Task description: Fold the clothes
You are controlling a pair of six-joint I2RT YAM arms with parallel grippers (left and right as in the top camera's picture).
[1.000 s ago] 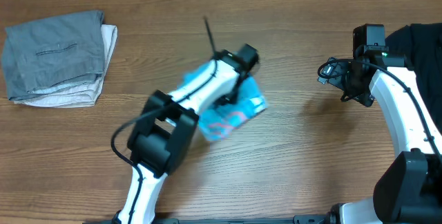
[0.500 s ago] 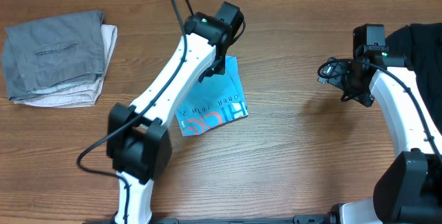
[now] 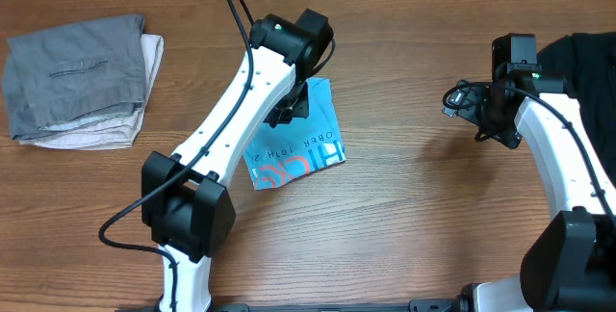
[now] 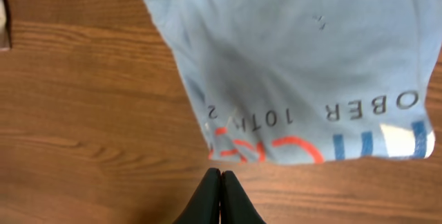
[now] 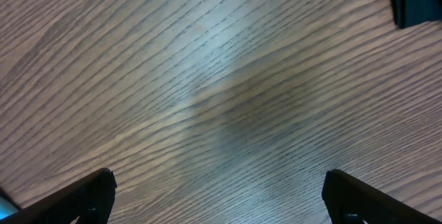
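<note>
Jaws of the left gripper (image 4: pixel 221 186): pressed shut with nothing between them.
Jaws of the right gripper (image 5: pixel 221 196): wide open, with only bare table (image 5: pixel 207 92) under them.
Where the shirt is: the blue shirt (image 4: pixel 304 65) lies flat on the table, right in front of the left tips. It is close to them but I see a thin strip of wood in between.
Which way it lies: its printed edge with the letters is the side nearest the left tips. That edge runs across them from side to side, and the rest of the cloth spreads away from them.
Nearer arm: the left one, I think. It hangs right over the shirt (image 3: pixel 298 148), and the right gripper (image 3: pixel 462 100) is well apart from it.
What the top view adds: both arms at once, a grey pile (image 3: pixel 77 76) far out past the left arm, and a black cloth (image 3: pixel 582 57) behind the right arm.
What the left wrist view adds: the shut tips up close, and the small gap before the cloth.
What the right wrist view adds: a corner of the black cloth, and a bit of the blue shirt at the lower left edge.
</note>
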